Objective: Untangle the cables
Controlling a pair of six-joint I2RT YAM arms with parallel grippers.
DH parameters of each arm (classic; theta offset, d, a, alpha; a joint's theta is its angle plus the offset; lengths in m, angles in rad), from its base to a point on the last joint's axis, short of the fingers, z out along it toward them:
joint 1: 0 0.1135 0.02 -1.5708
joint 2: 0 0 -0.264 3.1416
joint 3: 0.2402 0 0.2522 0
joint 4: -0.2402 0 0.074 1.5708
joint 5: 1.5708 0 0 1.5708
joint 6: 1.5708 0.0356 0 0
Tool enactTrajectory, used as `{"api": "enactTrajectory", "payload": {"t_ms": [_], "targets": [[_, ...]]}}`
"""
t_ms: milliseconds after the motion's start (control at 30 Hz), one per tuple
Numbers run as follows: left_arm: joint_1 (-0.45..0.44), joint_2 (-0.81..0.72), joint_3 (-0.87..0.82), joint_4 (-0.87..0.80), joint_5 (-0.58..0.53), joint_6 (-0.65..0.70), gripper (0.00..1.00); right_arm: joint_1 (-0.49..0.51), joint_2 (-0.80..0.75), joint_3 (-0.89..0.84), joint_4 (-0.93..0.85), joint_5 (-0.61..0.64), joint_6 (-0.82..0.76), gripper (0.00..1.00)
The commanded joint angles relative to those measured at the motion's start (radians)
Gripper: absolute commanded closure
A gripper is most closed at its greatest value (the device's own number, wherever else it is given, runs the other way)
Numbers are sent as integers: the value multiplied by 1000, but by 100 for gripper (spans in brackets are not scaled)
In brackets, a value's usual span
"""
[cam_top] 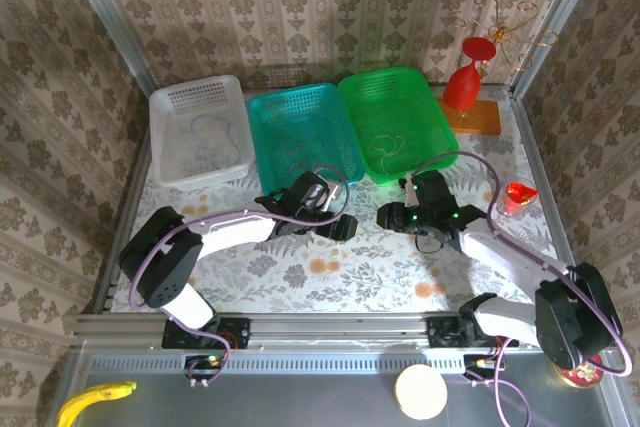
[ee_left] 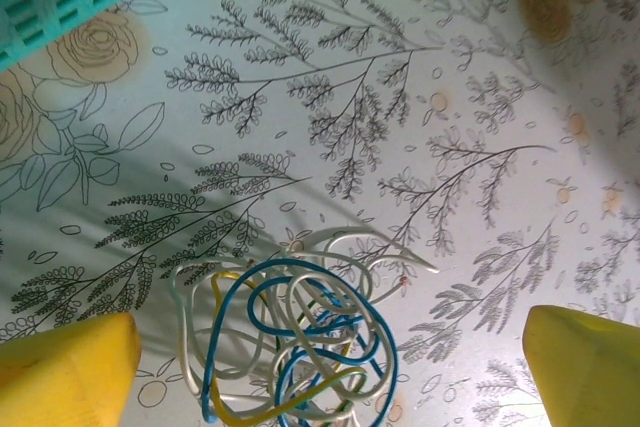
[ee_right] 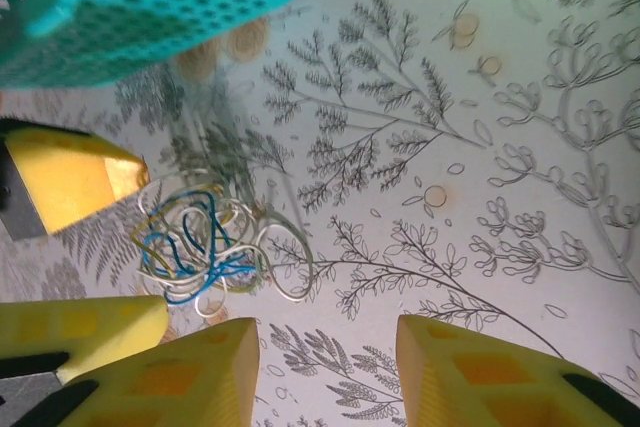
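I have the cables (ee_left: 290,347) lying as one loose knot about mid-table (cam_top: 300,277), with three baskets off toward 12 o'clock. The knot is blue, yellow and pale loops wound through each other, and in the left wrist view a pale end pokes out toward 2 o'clock.

My left gripper (ee_left: 328,337) hangs over the knot with its jaws spread wide. One yellow finger is at the knot's 9 o'clock and the other at 3 o'clock, neither touching it as far as I can see. I read that as a straddle, set to pin the bundle.

My right gripper (ee_right: 330,347) sits just beside the knot, which lies at its 10 o'clock. Its jaws stand moderately apart with bare table between them, holding nothing. I judge it is offset so it can come in for a single outer loop while the left anchors the rest.

A bluish wire (cam_top: 205,127) lies in the white basket (cam_top: 195,87) and a pale wire (cam_top: 385,144) in the green basket (cam_top: 390,75), so I take each basket to be for one colour.

The strands look thin and springy. A pinch could catch two at once and drag the whole knot.
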Motion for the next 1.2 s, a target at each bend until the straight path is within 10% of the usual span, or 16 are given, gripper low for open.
{"api": "enactTrajectory", "payload": {"t_ms": [0, 367, 1167], "targets": [[2, 22, 21, -15, -2, 37, 4, 13, 55, 19, 40, -81, -13, 63], [67, 2, -83, 54, 31, -10, 23, 121, 228, 77, 70, -50, -52, 65], [93, -1, -116, 97, 67, -20, 26, 171, 404, 174, 91, -21, -79, 63]]}}
